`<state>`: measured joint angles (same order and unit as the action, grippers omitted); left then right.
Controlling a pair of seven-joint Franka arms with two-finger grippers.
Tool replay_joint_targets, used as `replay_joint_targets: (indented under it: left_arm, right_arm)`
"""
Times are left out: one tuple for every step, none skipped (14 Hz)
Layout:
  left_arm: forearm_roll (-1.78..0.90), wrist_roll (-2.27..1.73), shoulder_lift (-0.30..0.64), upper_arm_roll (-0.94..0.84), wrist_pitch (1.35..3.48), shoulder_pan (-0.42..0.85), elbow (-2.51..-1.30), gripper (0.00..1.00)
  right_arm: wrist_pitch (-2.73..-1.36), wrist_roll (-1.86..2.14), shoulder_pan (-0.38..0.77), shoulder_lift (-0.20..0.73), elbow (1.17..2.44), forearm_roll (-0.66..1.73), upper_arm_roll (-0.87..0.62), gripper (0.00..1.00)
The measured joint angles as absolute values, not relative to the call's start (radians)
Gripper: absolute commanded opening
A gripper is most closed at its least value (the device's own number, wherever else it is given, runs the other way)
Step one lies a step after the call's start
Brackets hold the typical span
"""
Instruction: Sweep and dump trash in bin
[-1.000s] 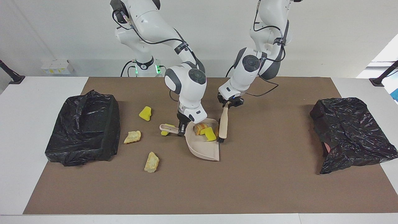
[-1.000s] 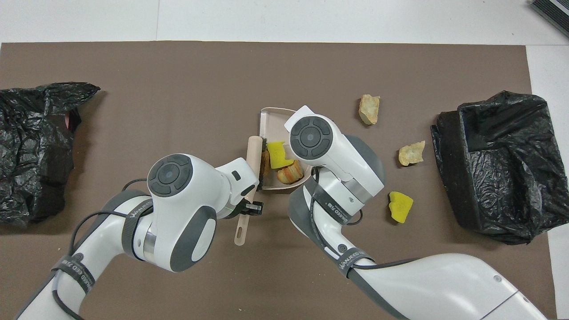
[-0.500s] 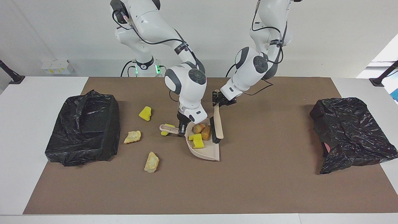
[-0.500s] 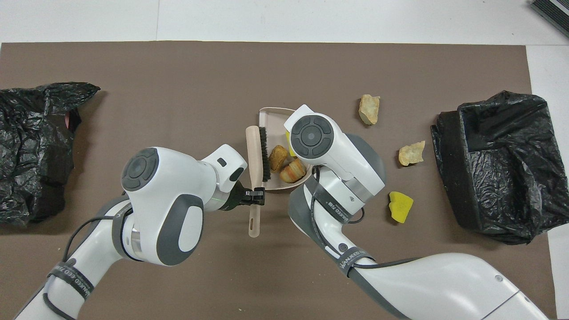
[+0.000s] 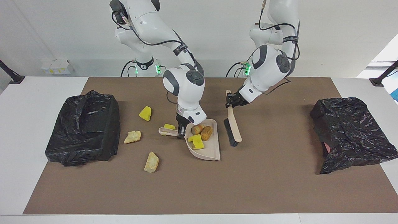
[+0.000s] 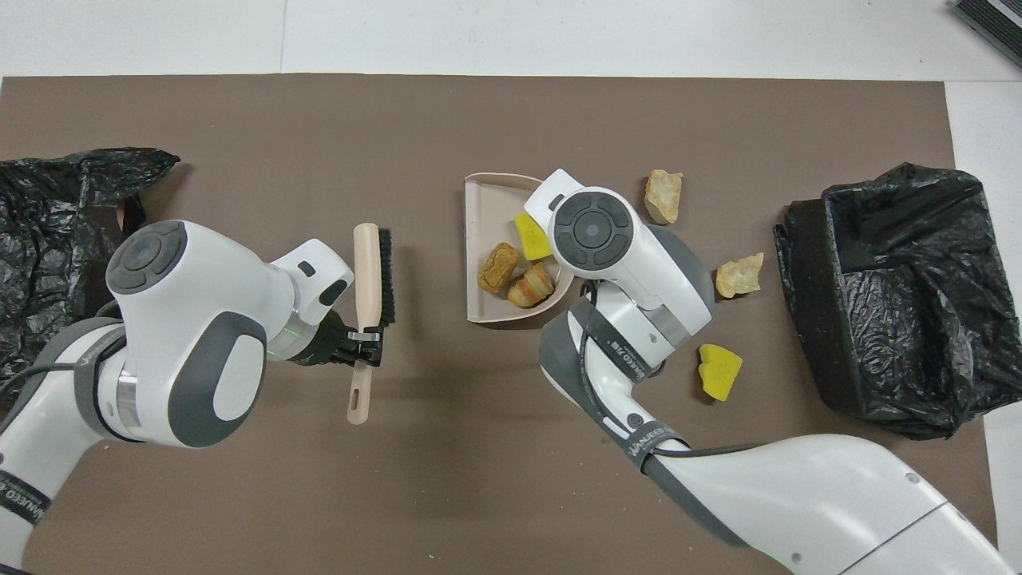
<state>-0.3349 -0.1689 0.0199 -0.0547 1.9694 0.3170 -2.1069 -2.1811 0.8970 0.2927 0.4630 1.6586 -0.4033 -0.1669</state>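
My right gripper (image 5: 180, 130) is shut on the handle of the beige dustpan (image 5: 209, 152), which sits mid-mat with its mouth toward the left arm's end; in the overhead view the wrist hides this gripper. In the dustpan (image 6: 487, 196) lie three pieces of trash: two brown lumps (image 5: 202, 130) (image 6: 499, 266) and a yellow sponge piece (image 5: 196, 142) (image 6: 531, 239). Beside the pan, apart from it, my left gripper (image 5: 233, 101) (image 6: 363, 347) is shut on the brush (image 5: 232, 126) (image 6: 369, 275). Loose trash lies toward the right arm's end: a yellow piece (image 5: 145, 113) (image 6: 719, 371) and two tan lumps (image 5: 132, 137) (image 5: 151, 162).
A black-bagged bin (image 5: 84, 127) (image 6: 894, 295) stands at the right arm's end of the brown mat. Another black bag (image 5: 351, 133) (image 6: 56, 263) lies at the left arm's end. One more yellow piece (image 5: 169, 126) shows under the dustpan's handle.
My left gripper has swung the brush out of the dustpan's mouth and away toward the left arm's end. The swept pieces have settled deeper in the pan.
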Motion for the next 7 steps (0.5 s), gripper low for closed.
replay_joint_targets:
  left_arm:
    - [-0.322,-0.182,0.015,-0.061,1.942,0.32,-2.108,0.0]
    - [-0.303,-0.211,0.007,-0.068,1.916,0.327,-2.113,0.0]
    - [-0.279,-0.26,-0.005,-0.074,1.898,0.351,-2.123,0.0]
    - [-0.252,-0.332,-0.019,-0.077,1.888,0.396,-2.136,0.0]
    - [-0.233,-0.407,-0.035,-0.081,1.887,0.45,-2.152,0.0]
    - [-0.222,-0.472,-0.054,-0.085,1.887,0.504,-2.173,0.0]
    - [-0.217,-0.525,-0.078,-0.089,1.889,0.548,-2.203,0.0]
  right_arm:
    - [-2.181,0.936,0.269,0.46,1.651,-0.397,-0.167,0.0]
    - [-2.18,0.985,0.24,0.45,1.646,-0.375,-0.166,0.0]
    - [-2.172,1.042,0.21,0.435,1.643,-0.346,-0.166,0.0]
    - [-2.146,1.095,0.182,0.413,1.642,-0.322,-0.164,0.0]
    - [-2.106,1.135,0.154,0.388,1.64,-0.31,-0.164,0.0]
    - [-2.055,1.172,0.125,0.359,1.639,-0.299,-0.164,0.0]
    - [-1.996,1.206,0.095,0.328,1.639,-0.292,-0.164,0.0]
